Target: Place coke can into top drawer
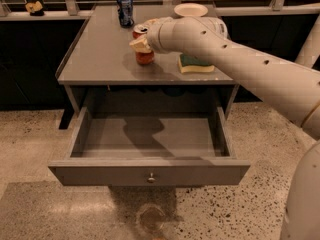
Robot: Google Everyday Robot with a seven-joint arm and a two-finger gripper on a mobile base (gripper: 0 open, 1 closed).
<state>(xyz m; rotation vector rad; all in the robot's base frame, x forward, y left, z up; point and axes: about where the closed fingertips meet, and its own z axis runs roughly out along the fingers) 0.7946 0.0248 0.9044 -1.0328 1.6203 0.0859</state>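
Red aluminium coke can upright on the grey surface, cream tool at its rim.
I cannot tell whether the tool is clamped; a loose hold could drop the can short of the open grey top drawer.

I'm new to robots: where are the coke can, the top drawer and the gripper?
coke can (145,58): camera view, red lower body.
top drawer (100,173): camera view, front panel.
gripper (142,44): camera view, at the can.

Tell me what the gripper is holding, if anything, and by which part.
The gripper sits against the coke can at its upper side, below the silver top. The can stands on the table; a firm hold cannot be told.
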